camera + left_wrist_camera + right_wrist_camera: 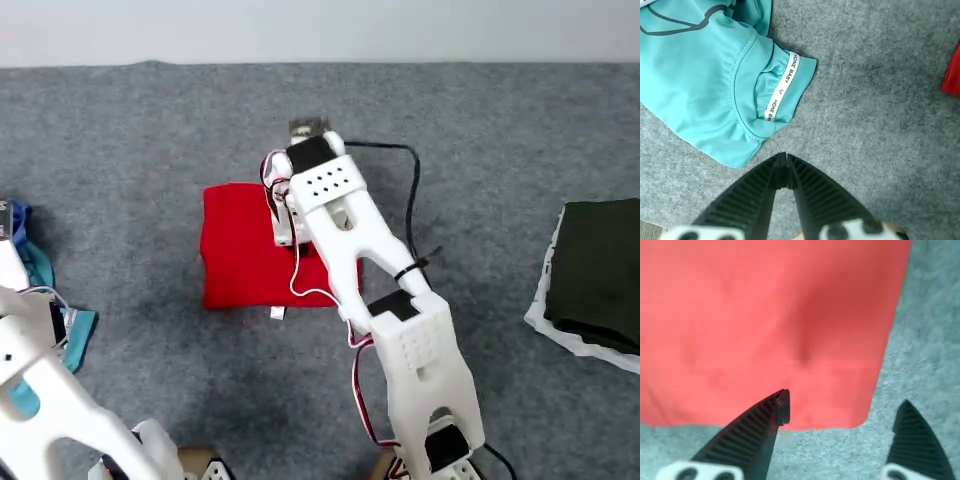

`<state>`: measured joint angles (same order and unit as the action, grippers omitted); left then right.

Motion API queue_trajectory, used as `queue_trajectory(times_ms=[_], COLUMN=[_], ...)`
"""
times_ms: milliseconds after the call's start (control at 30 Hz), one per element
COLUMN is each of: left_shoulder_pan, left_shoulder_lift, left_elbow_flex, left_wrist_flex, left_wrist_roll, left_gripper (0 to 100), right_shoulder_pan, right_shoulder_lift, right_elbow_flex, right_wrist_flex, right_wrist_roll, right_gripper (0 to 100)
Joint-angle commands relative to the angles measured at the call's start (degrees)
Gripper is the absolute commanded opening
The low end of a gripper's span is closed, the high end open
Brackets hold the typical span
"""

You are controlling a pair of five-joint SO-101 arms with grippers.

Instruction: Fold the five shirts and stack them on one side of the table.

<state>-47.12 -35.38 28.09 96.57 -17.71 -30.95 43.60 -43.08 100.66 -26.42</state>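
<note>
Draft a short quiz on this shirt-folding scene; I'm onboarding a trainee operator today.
1. True or false: the left gripper is shut with nothing in it, near the teal shirt.
2. The right gripper over the red shirt is: A open; B shut on the shirt; C shut on nothing.
3. Fill in: the dark green shirt lies on a ___ cloth.
Key: 1 true; 2 A; 3 white.
</note>
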Motion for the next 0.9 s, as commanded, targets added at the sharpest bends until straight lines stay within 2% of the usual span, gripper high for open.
queue_trajectory(times_ms=[0, 267, 333, 500, 567, 700, 867], left_shoulder_pan=[0.5, 0.5, 0.5, 0.5, 0.5, 0.5, 0.5], left_shoulder_lift=[-0.9, -0.9, -0.9, -0.9, -0.9, -0.9, -0.9], left_elbow_flex=[0.0, 0.0, 0.0, 0.0, 0.0, 0.0, 0.0], left_wrist_flex=[-1.0, -1.1, -1.1, -1.1, -1.1, -1.1, -1.1], left_wrist_roll=[0.4, 0.5, 0.5, 0.5, 0.5, 0.5, 0.5], left_gripper=[1, 1, 1, 1, 1, 1, 1], right_shoulder_pan=[-0.3, -0.4, -0.4, 0.1, 0.1, 1.2, 4.7], right_shoulder_lift=[2.8, 10.2, 10.7, 10.2, 10.2, 9.9, 4.4], right_elbow_flex=[-0.3, -0.4, -0.4, -0.4, -0.3, -0.3, 0.1], right_wrist_flex=[1.7, -1.0, -1.8, -1.5, 0.5, 1.9, 2.2], right_wrist_roll=[-1.5, -1.6, -1.6, -0.5, 1.1, 1.8, 12.2], right_gripper=[35.4, 34.0, 27.7, 0.2, 3.5, 1.1, 0.9])
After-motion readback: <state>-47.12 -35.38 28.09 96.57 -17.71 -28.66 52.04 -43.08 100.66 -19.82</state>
